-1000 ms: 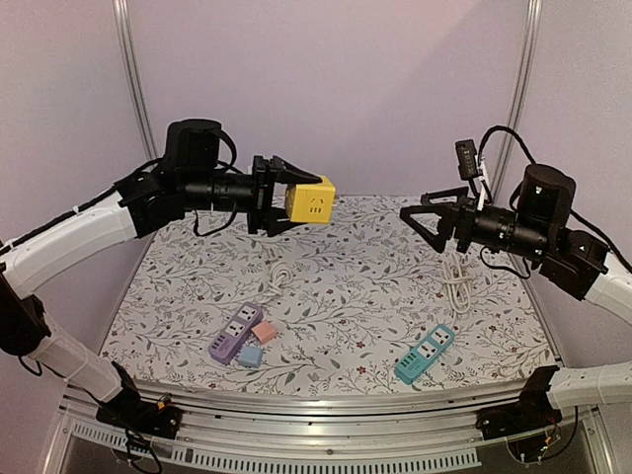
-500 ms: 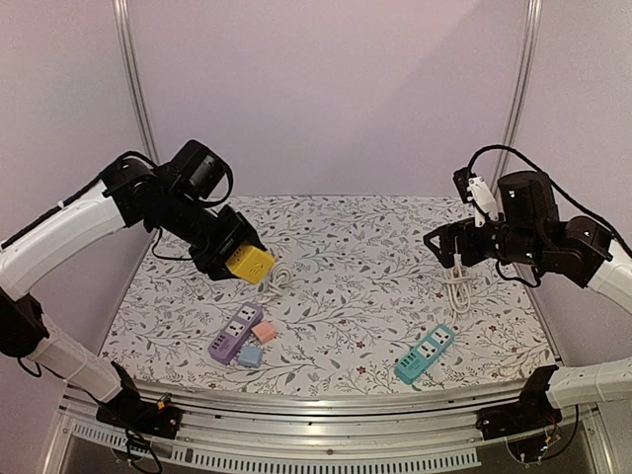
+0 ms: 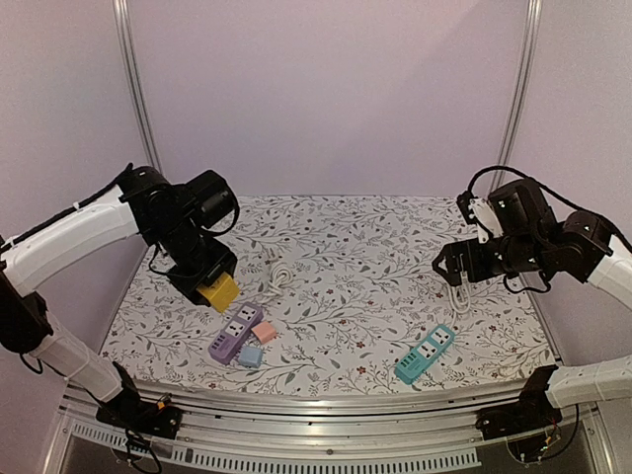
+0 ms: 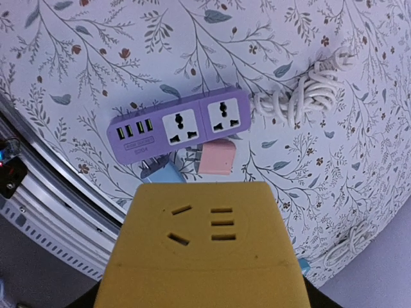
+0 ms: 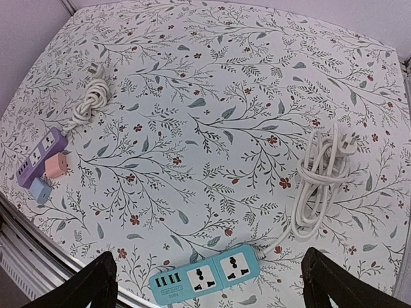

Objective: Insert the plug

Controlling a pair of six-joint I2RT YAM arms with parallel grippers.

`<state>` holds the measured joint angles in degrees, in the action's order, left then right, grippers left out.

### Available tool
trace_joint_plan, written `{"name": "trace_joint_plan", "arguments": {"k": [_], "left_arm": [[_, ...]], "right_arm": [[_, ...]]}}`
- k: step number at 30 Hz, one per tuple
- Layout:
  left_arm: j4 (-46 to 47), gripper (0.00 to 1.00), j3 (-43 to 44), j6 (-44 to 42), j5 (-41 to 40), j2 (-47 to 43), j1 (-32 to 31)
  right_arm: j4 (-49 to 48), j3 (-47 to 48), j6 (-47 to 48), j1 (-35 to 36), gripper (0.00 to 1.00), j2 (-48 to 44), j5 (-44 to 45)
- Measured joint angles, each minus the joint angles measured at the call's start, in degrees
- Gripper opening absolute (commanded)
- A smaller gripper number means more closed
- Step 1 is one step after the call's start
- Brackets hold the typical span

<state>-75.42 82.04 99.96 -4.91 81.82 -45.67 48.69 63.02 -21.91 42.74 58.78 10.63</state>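
My left gripper (image 3: 209,284) is shut on a yellow cube socket (image 3: 219,291), held low over the table's left side, its slotted face (image 4: 204,226) filling the left wrist view. Just below it lie a purple power strip (image 4: 183,123) with a pink adapter (image 4: 217,158) and a blue adapter (image 4: 164,174) beside it. The strip's coiled white cable and plug (image 4: 302,99) lie behind. My right gripper (image 3: 447,265) is open and empty, hovering above a teal power strip (image 5: 209,274) and its coiled white cable (image 5: 318,186) with the plug (image 5: 349,146) at the far end.
The purple strip (image 3: 235,333) and the teal strip (image 3: 425,354) lie near the table's front edge, by the metal rail (image 3: 316,400). Frame posts stand at the back corners. The floral cloth (image 3: 346,286) covers the table.
My left arm has swung the yellow cube down from high at the back to low over the left side. My right gripper has tipped downward and moved right, over the white cable.
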Motion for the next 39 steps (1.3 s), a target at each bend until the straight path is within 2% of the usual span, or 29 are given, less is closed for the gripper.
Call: {"name": "trace_joint_plan", "arguments": {"k": [5, 11, 19, 39], "left_arm": [[-0.6, 0.0, -0.7, 8.1, 1.8, 4.2, -0.5], [-0.4, 0.0, -1.0, 11.3, 4.3, 10.0, -0.4], [4.5, 0.0, -5.9, 9.4, 9.9, 14.7, 1.3], [9.4, 0.0, -6.4, -1.0, 10.4, 19.1, 4.9]], "right_arm": [[2.6, -1.1, -1.0, 0.0, 0.99, -2.7, 0.1], [5.9, -2.4, -0.4, 0.0, 0.99, -6.2, -0.1], [10.4, -2.4, 0.6, 0.0, 0.99, -7.9, -0.3], [13.2, -3.6, 1.1, 0.0, 0.99, -14.9, -1.7]]}}
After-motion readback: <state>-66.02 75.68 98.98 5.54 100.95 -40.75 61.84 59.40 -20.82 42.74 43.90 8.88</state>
